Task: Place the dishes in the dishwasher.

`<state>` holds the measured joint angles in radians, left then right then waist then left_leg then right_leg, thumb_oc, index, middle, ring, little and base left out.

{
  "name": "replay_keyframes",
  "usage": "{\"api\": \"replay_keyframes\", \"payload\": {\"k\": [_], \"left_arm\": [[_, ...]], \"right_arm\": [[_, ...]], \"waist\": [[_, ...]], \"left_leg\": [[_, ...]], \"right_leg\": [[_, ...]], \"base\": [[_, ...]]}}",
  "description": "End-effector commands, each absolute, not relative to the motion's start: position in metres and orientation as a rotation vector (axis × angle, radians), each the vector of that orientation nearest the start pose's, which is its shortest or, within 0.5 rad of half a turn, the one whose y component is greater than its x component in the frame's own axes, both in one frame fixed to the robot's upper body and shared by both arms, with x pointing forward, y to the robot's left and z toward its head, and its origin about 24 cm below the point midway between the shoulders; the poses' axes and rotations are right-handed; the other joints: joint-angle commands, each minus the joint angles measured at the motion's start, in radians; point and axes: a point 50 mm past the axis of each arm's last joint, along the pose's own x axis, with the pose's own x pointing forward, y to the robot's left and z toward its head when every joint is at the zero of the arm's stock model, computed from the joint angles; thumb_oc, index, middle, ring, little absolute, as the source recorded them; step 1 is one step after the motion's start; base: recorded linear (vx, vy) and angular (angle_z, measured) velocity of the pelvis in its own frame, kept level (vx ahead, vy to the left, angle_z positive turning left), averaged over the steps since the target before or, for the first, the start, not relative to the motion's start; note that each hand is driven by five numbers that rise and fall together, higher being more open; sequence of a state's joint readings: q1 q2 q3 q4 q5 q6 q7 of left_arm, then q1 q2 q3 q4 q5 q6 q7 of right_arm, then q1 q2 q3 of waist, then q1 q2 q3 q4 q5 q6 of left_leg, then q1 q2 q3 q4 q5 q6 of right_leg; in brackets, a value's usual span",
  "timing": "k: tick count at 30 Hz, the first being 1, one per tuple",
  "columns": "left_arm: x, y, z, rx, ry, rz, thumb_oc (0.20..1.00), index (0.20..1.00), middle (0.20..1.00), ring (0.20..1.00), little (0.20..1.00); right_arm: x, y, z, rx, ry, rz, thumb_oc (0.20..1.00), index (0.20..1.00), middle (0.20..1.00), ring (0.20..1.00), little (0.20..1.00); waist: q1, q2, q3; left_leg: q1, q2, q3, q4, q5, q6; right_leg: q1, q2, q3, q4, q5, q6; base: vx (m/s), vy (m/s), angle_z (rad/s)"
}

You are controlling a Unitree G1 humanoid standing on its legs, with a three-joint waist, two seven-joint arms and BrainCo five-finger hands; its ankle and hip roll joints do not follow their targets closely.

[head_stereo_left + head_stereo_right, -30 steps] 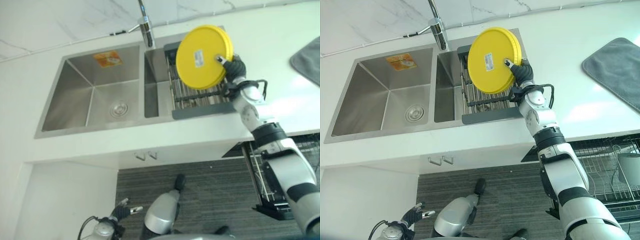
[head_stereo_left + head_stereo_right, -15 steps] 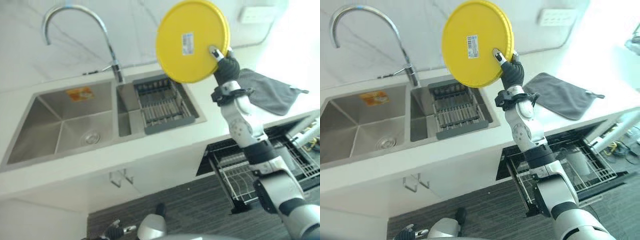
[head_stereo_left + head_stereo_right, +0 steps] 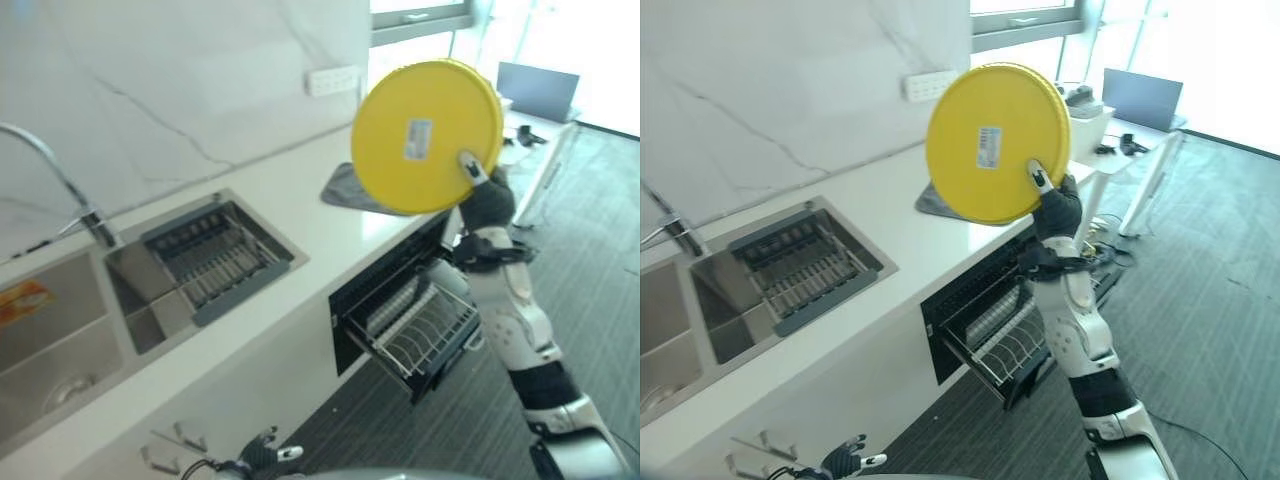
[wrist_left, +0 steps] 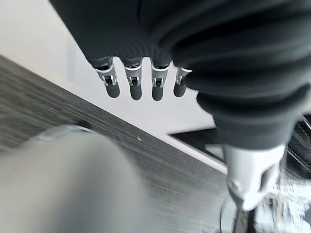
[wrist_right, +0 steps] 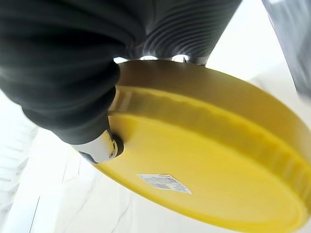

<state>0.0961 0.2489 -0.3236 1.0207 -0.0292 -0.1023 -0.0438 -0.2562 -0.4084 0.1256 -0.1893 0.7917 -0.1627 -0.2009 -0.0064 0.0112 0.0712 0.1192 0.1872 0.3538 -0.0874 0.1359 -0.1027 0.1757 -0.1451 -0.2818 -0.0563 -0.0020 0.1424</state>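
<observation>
Right hand pinches yellow plate at its lower rim, held high above open dishwasher. Right wrist view shows thumb on the underside. Left hand hangs relaxed, fingers straight, over floor.

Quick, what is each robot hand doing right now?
Left robot hand: open, fingers straight, holding nothing.
Right robot hand: shut on the round yellow plastic plate, held up high.
</observation>
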Motion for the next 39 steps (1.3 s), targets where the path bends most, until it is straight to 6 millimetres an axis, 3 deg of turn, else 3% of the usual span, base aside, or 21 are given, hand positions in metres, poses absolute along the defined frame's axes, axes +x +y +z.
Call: {"api": "replay_keyframes", "payload": {"k": [1, 5, 6, 10, 13, 16, 22, 28, 31, 39], "left_arm": [[0.105, 0.198, -0.156, 0.381, 1.035, -0.254, 1.0, 1.0, 1.0, 1.0, 1.0], [0.104, 0.199, -0.156, 0.373, 1.037, -0.247, 1.0, 1.0, 1.0, 1.0, 1.0], [0.102, 0.198, -0.156, 0.37, 1.044, -0.243, 1.0, 1.0, 1.0, 1.0, 1.0], [0.104, 0.206, -0.155, 0.403, 1.066, -0.241, 1.0, 1.0, 1.0, 1.0, 1.0], [0.123, 0.198, -0.15, 0.416, 1.007, -0.299, 1.0, 1.0, 1.0, 1.0, 1.0], [0.148, 0.187, -0.139, 0.476, 0.915, -0.395, 1.0, 1.0, 1.0, 1.0, 1.0], [0.159, 0.197, -0.13, 0.492, 0.868, -0.368, 1.0, 1.0, 1.0, 1.0, 1.0], [0.153, 0.217, -0.129, 0.511, 0.894, -0.324, 1.0, 1.0, 1.0, 1.0, 1.0], [0.139, 0.228, -0.134, 0.525, 0.937, -0.314, 1.0, 1.0, 1.0, 1.0, 1.0], [0.126, 0.233, -0.137, 0.519, 0.97, -0.323, 1.0, 1.0, 1.0, 1.0, 1.0]], "right_arm": [[0.27, -0.191, 0.216, 0.38, -0.727, 0.17, 0.2, 0.2, 0.2, 0.2, 0.2], [0.266, -0.205, 0.2, 0.382, -0.669, 0.124, 0.2, 0.2, 0.2, 0.2, 0.2], [0.263, -0.217, 0.182, 0.394, -0.615, 0.081, 0.2, 0.2, 0.2, 0.2, 0.2], [0.265, -0.221, 0.158, 0.146, -0.531, 0.042, 0.2, 0.2, 0.2, 0.2, 0.2], [0.276, -0.225, 0.144, -0.048, -0.442, 0.077, 0.2, 0.2, 0.2, 0.2, 0.2], [0.291, -0.228, 0.151, -0.286, -0.445, 0.106, 0.2, 0.2, 0.2, 0.2, 0.2], [0.294, -0.231, 0.161, -0.548, -0.484, 0.097, 0.2, 0.2, 0.2, 0.2, 0.2], [0.295, -0.232, 0.182, -0.762, -0.607, 0.073, 0.2, 0.2, 0.2, 0.2, 0.2], [0.293, -0.227, 0.193, -0.842, -0.68, 0.066, 0.2, 0.2, 0.2, 0.2, 0.2], [0.29, -0.215, 0.211, -1.028, -0.762, 0.075, 0.2, 0.2, 0.2, 0.2, 0.2]], "waist": [[0.005, -0.01, 0.038], [-0.016, -0.01, 0.044], [-0.032, -0.009, 0.053], [-0.037, -0.004, 0.094], [-0.036, 0.004, 0.143], [-0.023, 0.004, 0.214], [0.008, -0.004, 0.26], [0.037, -0.005, 0.291], [0.054, -0.008, 0.295], [0.078, -0.013, 0.284]], "left_leg": [[0.064, 0.033, 0.049, 0.016, -0.095, -0.022], [0.066, 0.041, 0.067, 0.021, -0.094, -0.025], [0.057, 0.049, 0.071, 0.043, -0.099, -0.022], [0.013, 0.058, 0.041, 0.112, -0.115, -0.009], [-0.054, 0.053, 0.003, 0.178, -0.132, -0.002], [-0.122, 0.033, -0.04, 0.25, -0.154, 0.011], [-0.172, 0.014, -0.078, 0.295, -0.165, 0.026], [-0.206, 0.01, -0.099, 0.336, -0.167, 0.033], [-0.205, 0.007, -0.107, 0.353, -0.172, 0.037], [-0.183, 0.008, -0.104, 0.363, -0.179, 0.04]], "right_leg": [[-0.017, -0.042, -0.07, 0.014, 0.015, -0.002], [-0.027, -0.043, -0.066, 0.036, 0.004, -0.003], [-0.045, -0.045, -0.064, 0.088, -0.021, -0.011], [-0.102, -0.054, -0.072, 0.22, -0.077, -0.03], [-0.172, -0.069, -0.06, 0.282, -0.09, -0.037], [-0.231, -0.082, -0.05, 0.351, -0.102, -0.041], [-0.262, -0.102, -0.061, 0.4, -0.103, -0.029], [-0.281, -0.119, -0.066, 0.438, -0.102, -0.022], [-0.272, -0.121, -0.065, 0.448, -0.105, -0.02], [-0.237, -0.125, -0.068, 0.44, -0.105, -0.014]], "base": [[0.03, -0.08, -0.8], [0.05, -0.046, -0.48], [0.08, -0.063, -0.26], [0.08, -0.064, -0.31], [-0.03, 0.026, -0.26], [-0.12, 0.083, 0.09], [-0.03, 0.019, 0.06], [0.0, 0.022, 0.19], [0.08, 0.036, 0.14], [0.08, 0.02, 0.06]]}}
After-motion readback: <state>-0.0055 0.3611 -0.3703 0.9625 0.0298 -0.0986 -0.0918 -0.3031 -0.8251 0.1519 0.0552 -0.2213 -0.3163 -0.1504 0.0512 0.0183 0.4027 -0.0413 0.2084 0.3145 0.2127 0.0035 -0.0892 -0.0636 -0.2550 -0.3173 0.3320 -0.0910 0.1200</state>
